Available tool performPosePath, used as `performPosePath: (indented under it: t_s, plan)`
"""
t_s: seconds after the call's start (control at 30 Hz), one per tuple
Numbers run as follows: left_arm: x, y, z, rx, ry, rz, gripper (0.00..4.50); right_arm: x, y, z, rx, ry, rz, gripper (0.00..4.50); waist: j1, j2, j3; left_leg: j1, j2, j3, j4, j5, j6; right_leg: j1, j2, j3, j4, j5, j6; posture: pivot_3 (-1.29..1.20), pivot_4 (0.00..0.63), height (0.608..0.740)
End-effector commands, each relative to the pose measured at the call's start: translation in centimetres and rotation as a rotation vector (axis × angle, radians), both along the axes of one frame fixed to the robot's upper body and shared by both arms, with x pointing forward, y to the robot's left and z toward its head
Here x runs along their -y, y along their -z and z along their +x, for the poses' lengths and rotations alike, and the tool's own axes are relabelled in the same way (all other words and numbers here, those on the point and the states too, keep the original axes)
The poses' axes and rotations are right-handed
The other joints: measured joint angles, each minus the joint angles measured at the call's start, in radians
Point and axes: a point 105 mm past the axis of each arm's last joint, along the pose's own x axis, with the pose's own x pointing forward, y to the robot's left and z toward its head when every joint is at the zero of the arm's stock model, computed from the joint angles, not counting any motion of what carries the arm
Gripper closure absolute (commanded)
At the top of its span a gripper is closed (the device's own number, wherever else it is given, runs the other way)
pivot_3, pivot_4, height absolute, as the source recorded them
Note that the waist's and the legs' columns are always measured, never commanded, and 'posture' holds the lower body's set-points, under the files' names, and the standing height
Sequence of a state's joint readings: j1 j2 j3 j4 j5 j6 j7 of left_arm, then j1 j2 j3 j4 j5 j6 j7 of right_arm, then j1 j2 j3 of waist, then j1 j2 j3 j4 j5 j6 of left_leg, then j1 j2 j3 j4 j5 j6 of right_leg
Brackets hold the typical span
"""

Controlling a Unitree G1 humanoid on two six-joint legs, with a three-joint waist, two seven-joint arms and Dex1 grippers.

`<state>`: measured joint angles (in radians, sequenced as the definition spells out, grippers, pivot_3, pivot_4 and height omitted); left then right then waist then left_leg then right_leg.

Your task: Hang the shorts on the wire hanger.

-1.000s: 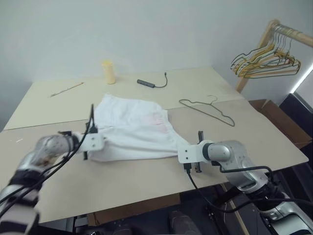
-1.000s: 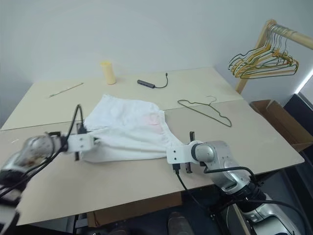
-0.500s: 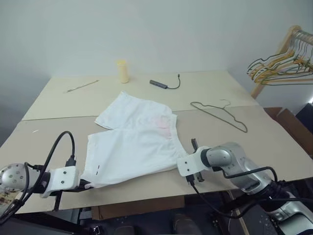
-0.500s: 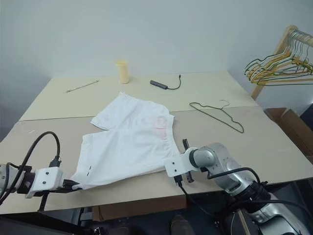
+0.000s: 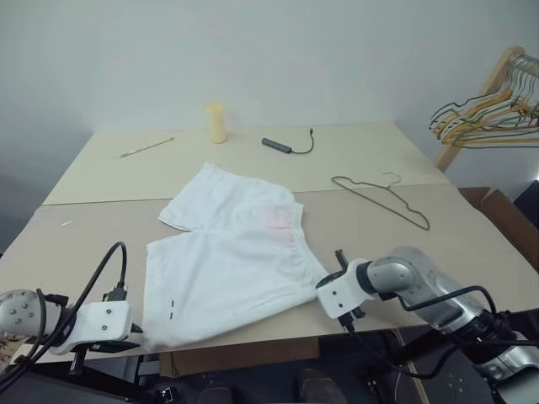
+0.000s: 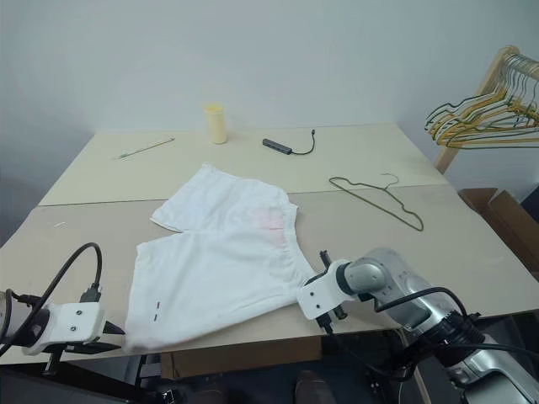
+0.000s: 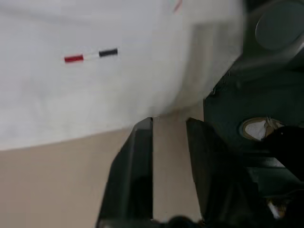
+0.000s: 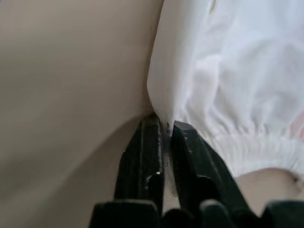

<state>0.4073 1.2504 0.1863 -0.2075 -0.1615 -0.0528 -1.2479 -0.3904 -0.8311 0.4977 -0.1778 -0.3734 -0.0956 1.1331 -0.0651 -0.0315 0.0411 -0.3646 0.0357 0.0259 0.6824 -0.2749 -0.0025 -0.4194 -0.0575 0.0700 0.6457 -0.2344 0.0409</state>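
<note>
The white shorts (image 5: 227,252) lie spread flat on the beige table (image 5: 421,252), waistband to the right, one leg hem at the near edge. The thin grey wire hanger (image 5: 381,199) lies flat to their far right, apart from them. My left gripper (image 7: 169,124) is at the near left table edge, open, with bare table between its fingers (image 7: 137,156) and the hem just past the tips. My right gripper (image 8: 164,124) sits at the waistband's near corner, its fingers (image 8: 147,152) a thin slit apart and pinching the fabric edge (image 8: 161,102).
A yellow cup (image 5: 217,123), a dark cable with a plug block (image 5: 278,146) and a thin stick (image 5: 147,147) lie at the table's far side. A wooden rail with bunched hangers (image 5: 484,114) and a cardboard box (image 5: 497,206) stand to the right.
The bunched shorts were drawn out flat toward the near edge by my left gripper, which then opened and let go of the hem. The right gripper shifted slightly nearer. The camera also moved.
</note>
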Motion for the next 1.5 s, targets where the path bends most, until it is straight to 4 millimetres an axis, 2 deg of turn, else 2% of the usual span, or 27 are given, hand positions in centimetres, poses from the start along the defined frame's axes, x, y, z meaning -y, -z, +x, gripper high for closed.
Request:
performPosePath:
  t_s: [0.03, 0.23, 0.27, 0.43, 0.53, 0.63, 0.8, 0.93, 1.03, 1.17, 1.33, 1.5]
  plan:
    - [-0.3, -2.1, 0.1, 0.007, -0.001, -0.023, 2.12, 0.9, -1.9, 0.0, -0.028, 0.048, 0.050, 2.35, 0.000, 0.000, 0.000, 0.000, 0.000, 0.000, 0.000, 0.000, 0.000, 0.000, 0.000, 0.000, 0.000, 0.000, 0.000, -0.02, 0.000, 0.740]
    - [-1.4, -4.2, 0.5, 0.044, -0.063, -0.063, 0.09, 2.3, -5.8, 1.2, -0.093, 0.227, 0.261, 0.18, -0.002, 0.000, 0.000, 0.003, 0.001, 0.001, 0.000, 0.000, 0.000, 0.001, 0.000, 0.000, 0.000, -0.002, 0.001, -0.04, 0.000, 0.740]
    - [-1.3, -4.4, 0.8, 0.067, -0.070, -0.078, 0.01, 2.5, -6.1, 1.5, -0.101, 0.264, 0.284, 0.04, -0.002, 0.000, 0.000, 0.004, 0.001, 0.001, -0.001, 0.000, 0.000, 0.002, 0.000, 0.000, 0.000, -0.002, 0.001, -0.04, 0.000, 0.740]
    - [1.0, -5.8, 3.0, 0.212, -0.094, -0.254, 0.01, 3.2, -7.6, 3.9, -0.095, 0.490, 0.420, 0.04, -0.004, 0.000, 0.000, 0.004, 0.001, 0.002, -0.001, 0.000, 0.000, 0.002, 0.000, 0.000, 0.001, -0.002, 0.001, -0.05, 0.000, 0.740]
    - [2.6, -6.9, 4.2, 0.282, -0.099, -0.359, 0.01, 3.7, -9.3, 5.3, -0.088, 0.608, 0.529, 0.04, -0.004, 0.000, 0.000, 0.003, 0.001, 0.002, -0.001, 0.000, 0.000, 0.001, 0.000, 0.001, 0.001, 0.000, -0.004, -0.05, 0.000, 0.740]
    - [3.7, -8.4, 6.0, 0.351, -0.097, -0.430, 0.01, 5.5, -11.5, 7.5, -0.012, 0.740, 0.604, 0.04, -0.005, 0.000, 0.000, 0.001, 0.000, 0.002, -0.001, 0.000, 0.000, 0.000, 0.000, 0.002, 0.001, 0.001, -0.005, -0.06, 0.000, 0.740]
    - [4.2, -10.2, 11.0, 0.480, -0.157, -0.443, 0.01, 9.5, -15.1, 10.7, 0.116, 0.860, 0.633, 0.04, -0.004, 0.000, 0.000, 0.002, -0.001, 0.001, -0.001, 0.000, 0.000, 0.001, 0.000, 0.001, 0.000, 0.002, -0.005, -0.08, 0.000, 0.740]
    - [5.4, -11.0, 13.1, 0.483, -0.131, -0.464, 0.01, 12.1, -16.7, 12.6, 0.140, 0.955, 0.616, 0.04, -0.027, 0.000, 0.000, 0.000, -0.001, 0.001, -0.001, 0.000, 0.000, 0.000, 0.000, 0.002, -0.002, 0.002, -0.004, -0.09, 0.000, 0.740]
    - [6.3, -11.3, 13.6, 0.466, -0.096, -0.471, 0.01, 13.4, -17.4, 13.4, 0.124, 1.023, 0.615, 0.04, -0.053, 0.000, 0.000, -0.003, -0.001, 0.001, -0.002, 0.000, 0.000, -0.002, 0.000, 0.002, -0.002, 0.003, -0.004, -0.10, 0.000, 0.740]
    - [7.2, -11.5, 13.7, 0.434, -0.080, -0.494, 0.01, 14.9, -16.7, 14.0, 0.103, 1.082, 0.574, 0.04, -0.087, 0.000, 0.000, -0.004, -0.001, -0.001, -0.002, -0.001, 0.001, -0.002, -0.001, 0.002, -0.003, 0.003, -0.004, -0.10, 0.000, 0.740]
    - [8.3, -11.3, 13.5, 0.414, -0.077, -0.493, 0.01, 15.7, -15.7, 14.6, 0.089, 1.105, 0.514, 0.04, -0.110, 0.006, 0.017, -0.004, -0.003, -0.001, -0.002, -0.001, 0.001, -0.001, -0.002, 0.004, -0.003, 0.004, -0.002, -0.10, 0.083, 0.740]
    - [8.9, -10.9, 13.1, 0.386, -0.096, -0.504, 0.01, 15.6, -15.8, 15.0, 0.089, 1.096, 0.473, 0.04, -0.121, 0.007, 0.057, -0.002, -0.003, -0.001, -0.001, 0.000, 0.003, -0.001, 0.000, 0.008, -0.001, 0.004, -0.001, -0.10, 0.133, 0.740]
